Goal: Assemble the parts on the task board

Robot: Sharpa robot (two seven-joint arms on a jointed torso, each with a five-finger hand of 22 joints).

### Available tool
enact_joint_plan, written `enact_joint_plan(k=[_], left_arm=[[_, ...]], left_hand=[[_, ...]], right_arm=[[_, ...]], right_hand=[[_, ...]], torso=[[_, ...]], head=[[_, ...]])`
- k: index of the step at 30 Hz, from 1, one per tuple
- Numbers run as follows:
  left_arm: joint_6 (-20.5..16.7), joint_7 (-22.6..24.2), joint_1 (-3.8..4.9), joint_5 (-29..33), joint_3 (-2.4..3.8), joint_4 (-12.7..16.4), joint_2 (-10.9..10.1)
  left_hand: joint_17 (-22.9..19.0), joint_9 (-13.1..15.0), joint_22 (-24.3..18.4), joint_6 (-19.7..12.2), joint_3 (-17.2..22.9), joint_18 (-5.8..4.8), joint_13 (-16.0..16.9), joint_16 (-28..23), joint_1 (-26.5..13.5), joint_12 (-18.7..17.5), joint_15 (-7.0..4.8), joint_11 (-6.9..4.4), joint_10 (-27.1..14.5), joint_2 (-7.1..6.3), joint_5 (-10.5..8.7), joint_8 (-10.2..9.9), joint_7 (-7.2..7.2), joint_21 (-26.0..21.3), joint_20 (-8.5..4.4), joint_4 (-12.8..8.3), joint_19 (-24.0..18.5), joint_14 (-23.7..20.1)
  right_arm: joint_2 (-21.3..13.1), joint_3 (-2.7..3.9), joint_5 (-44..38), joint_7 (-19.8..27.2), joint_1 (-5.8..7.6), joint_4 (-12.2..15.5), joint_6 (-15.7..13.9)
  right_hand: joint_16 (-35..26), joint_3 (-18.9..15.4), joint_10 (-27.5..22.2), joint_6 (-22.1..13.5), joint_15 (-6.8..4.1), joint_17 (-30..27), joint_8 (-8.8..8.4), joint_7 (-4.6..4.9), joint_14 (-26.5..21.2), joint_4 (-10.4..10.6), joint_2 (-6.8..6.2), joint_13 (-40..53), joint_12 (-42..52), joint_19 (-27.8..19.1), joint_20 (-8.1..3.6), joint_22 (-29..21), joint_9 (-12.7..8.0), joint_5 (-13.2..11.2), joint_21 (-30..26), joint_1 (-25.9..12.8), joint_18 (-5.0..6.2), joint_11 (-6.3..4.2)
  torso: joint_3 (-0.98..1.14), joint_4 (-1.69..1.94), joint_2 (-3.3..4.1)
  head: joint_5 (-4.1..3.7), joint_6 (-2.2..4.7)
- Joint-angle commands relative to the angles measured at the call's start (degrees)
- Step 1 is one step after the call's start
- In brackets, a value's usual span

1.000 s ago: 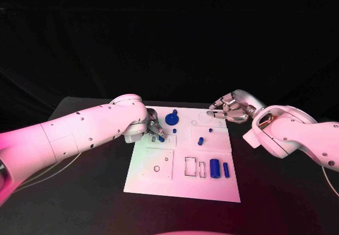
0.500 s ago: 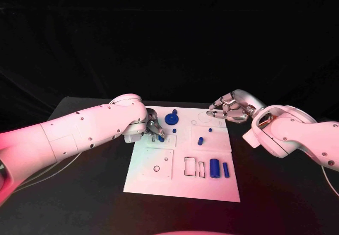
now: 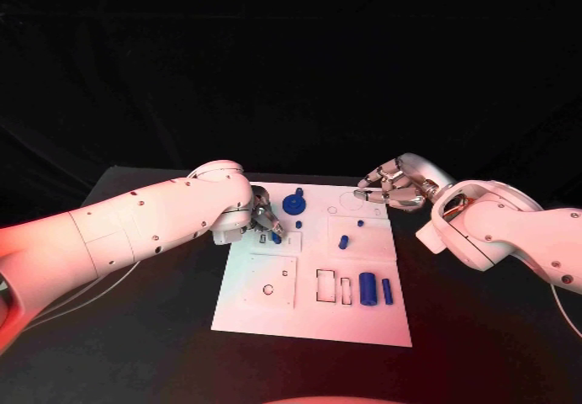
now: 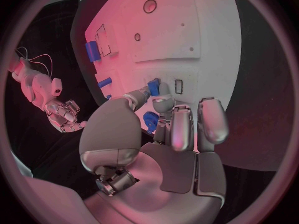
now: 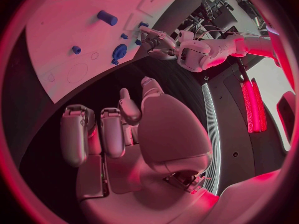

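Left hand (image 4: 163, 115) pinches a small blue part (image 4: 154, 87) between thumb and fingertip, just over the task board (image 3: 282, 313) at its upper left in the head view. Right hand (image 3: 394, 190) hangs loosely curled, empty, off the board's upper right corner.

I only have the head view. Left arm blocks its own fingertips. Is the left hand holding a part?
Observer: Yes. In the left wrist view the left hand pinches a small blue part between thumb and a finger, over the task board.
Operator: Near a slot?
Observer: A small rectangular slot sits right beside the part; I cannot tell whether the part touches the board.
Operator: Right hand carrying anything?
Observer: No. The right wrist view shows the right hand with its fingers apart and nothing in them, off the board over the black table.
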Motion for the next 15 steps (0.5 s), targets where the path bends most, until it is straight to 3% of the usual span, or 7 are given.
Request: enact_joint_plan(k=[1,15], left_arm=[[2.71,-2.19,-0.29,-0.47,-0.19,0.09,0.39],[3.89,-2.09,-0.27,-2.25,-0.18,-0.44,0.63]], left_hand=[[3.67,-0.05,0.10,2.33,-0.40,-1.11,-0.04,-0.24,-0.56,0.16,-0.32,-0.11,0.36,-0.23,0.19,0.14,-1.86,0.38,-0.04,-0.11,0.22,2.83],[3.70,-0.12,0.37,2.26,-0.42,-1.15,-0.36,-0.30,1.99,-0.02,-0.48,-0.34,0.27,-0.75,0.20,-0.09,-2.11,0.48,-0.19,-2.77,0.25,2.84]], right_arm=[[-0.01,0.00,-0.22,0.08,-0.03,0.12,0.76],[-0.06,0.00,-0.22,0.05,-0.03,0.22,0.83]], right_hand=[[-0.20,-0.23,-0.27,-0.19,-0.34,1.95,0.18,-0.20,2.98,0.13,0.31,0.00,-0.19,-0.34,-0.12,8.13,0.06,0.38,-0.40,0.00,0.60,-0.11],[-0.23,-0.30,-0.31,-0.18,-0.34,1.91,0.19,-0.21,2.97,0.17,0.31,-0.07,-0.25,-0.36,-0.12,8.10,0.07,0.39,-0.45,-0.10,0.61,-0.11]], torso=[[0.02,0.01,-0.02],[0.02,0.01,0.01]], head=[[-0.06,-0.04],[-0.29,-0.11]])
